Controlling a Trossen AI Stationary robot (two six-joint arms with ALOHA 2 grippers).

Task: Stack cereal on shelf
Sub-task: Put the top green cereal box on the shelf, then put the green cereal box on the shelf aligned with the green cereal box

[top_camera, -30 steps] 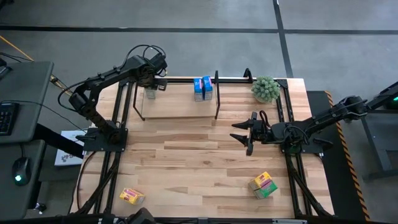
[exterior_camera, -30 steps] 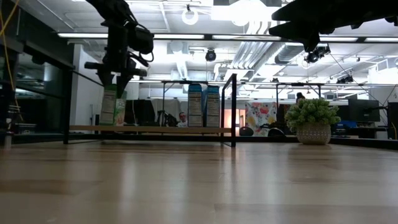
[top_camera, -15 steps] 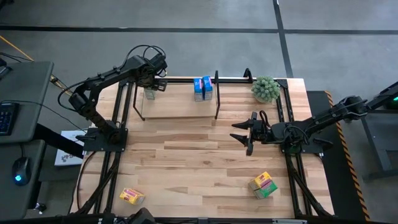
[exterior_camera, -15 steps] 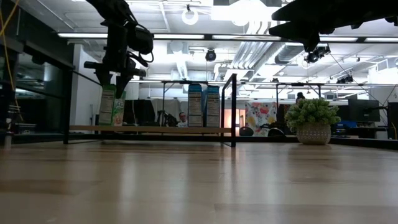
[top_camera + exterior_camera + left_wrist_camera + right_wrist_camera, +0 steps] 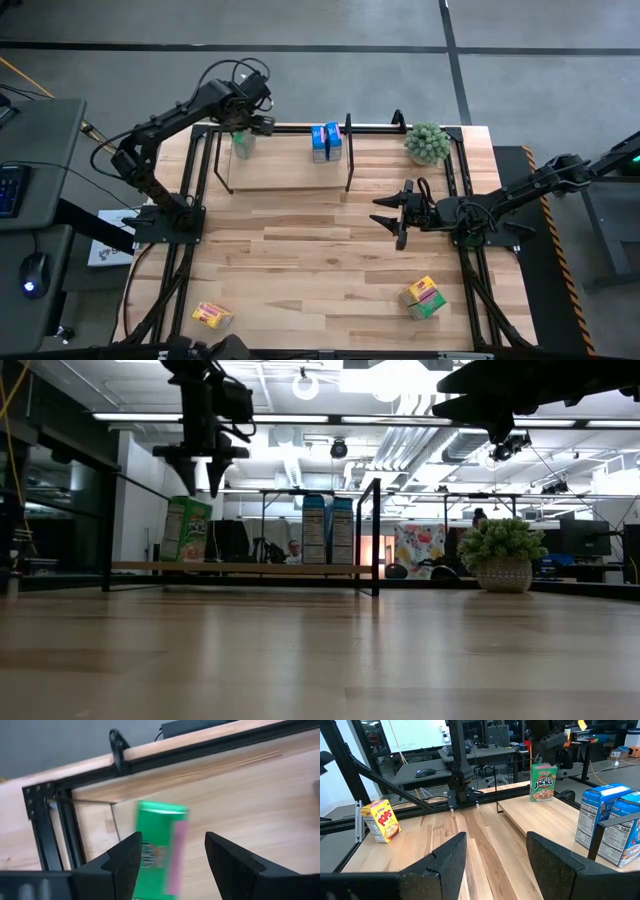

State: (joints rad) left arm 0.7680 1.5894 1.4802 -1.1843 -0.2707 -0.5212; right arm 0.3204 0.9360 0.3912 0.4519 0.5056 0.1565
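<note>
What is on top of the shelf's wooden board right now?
A green cereal box stands at one end below the open left gripper; two blue cereal boxes stand together further along the shelf.

A robotics lab; exposed ceiling ducts [image 5: 400,435], strip lights, desks with monitors [image 5: 496,731] behind.

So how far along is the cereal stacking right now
Done: two blue boxes and a green box stand on the shelf. In hand: nothing; the left gripper hangs open above the green box, apart from it. The right gripper waits open over mid-table. Left: a yellow box and a green and yellow pair on the table's near side.
</note>
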